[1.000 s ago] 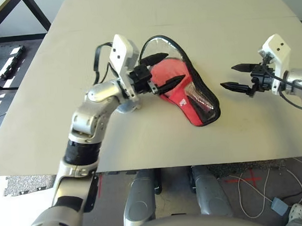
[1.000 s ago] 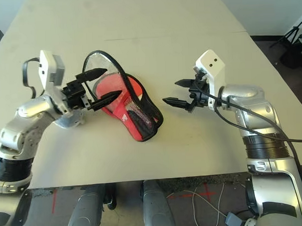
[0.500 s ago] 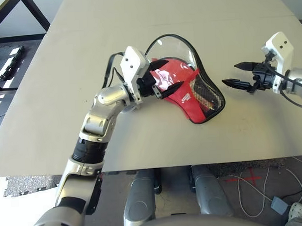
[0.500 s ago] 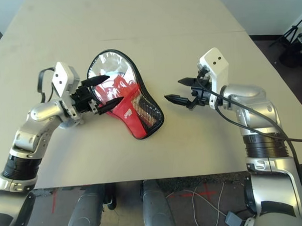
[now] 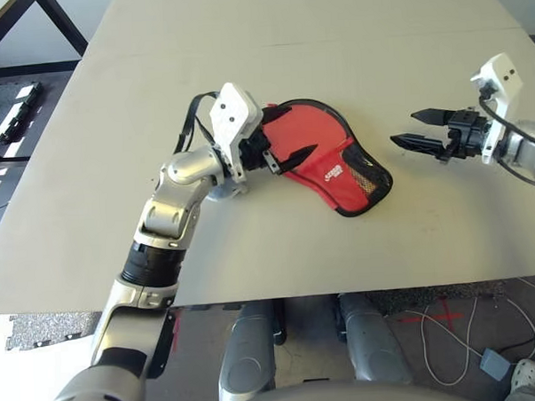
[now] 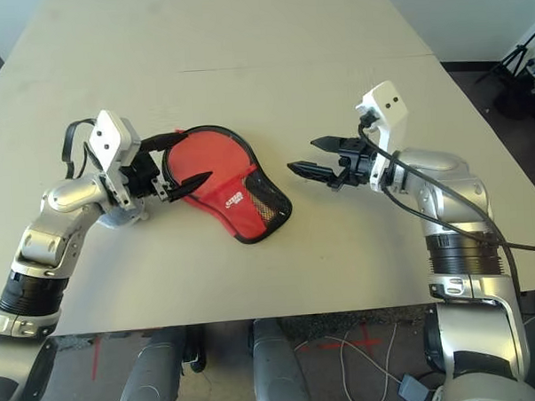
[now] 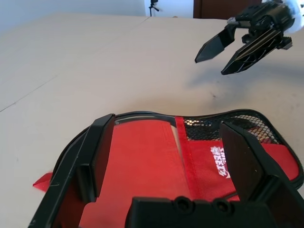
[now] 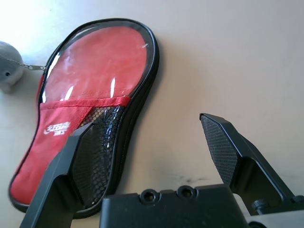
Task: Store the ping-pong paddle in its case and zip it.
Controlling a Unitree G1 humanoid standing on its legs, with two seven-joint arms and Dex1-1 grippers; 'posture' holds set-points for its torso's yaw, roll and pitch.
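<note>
Red fabric with black zipper edging is lying flat on the beige counter (image 5: pixel 411 239): this is the case (image 5: pixel 323 158), resting near the counter's middle, its round end to the far left and its narrow mesh-pocket end to the near right. A clear window and a red face are showing through the round end in the right wrist view; whether the ping-pong paddle is lying inside cannot be told for certain.

Left tool (image 5: pixel 281 147) is hovering at the case's round end with its two black fingers spread wide, gripping nothing; whether a fingertip is touching the fabric cannot be told. Right tool (image 6: pixel 317 158) is standing well apart to the right of the case, likewise spread wide and empty.

A small grey-white lump (image 8: pixel 8 66) is sitting beside the round end, joined to it by a thin chain.

Judgement: the case is looking light, soft and floppy, liable to slide and fold if pushed. Holding is best done at the stiffened zipper rim, one tool pinning the body while the other is taking the zipper pull.
</note>
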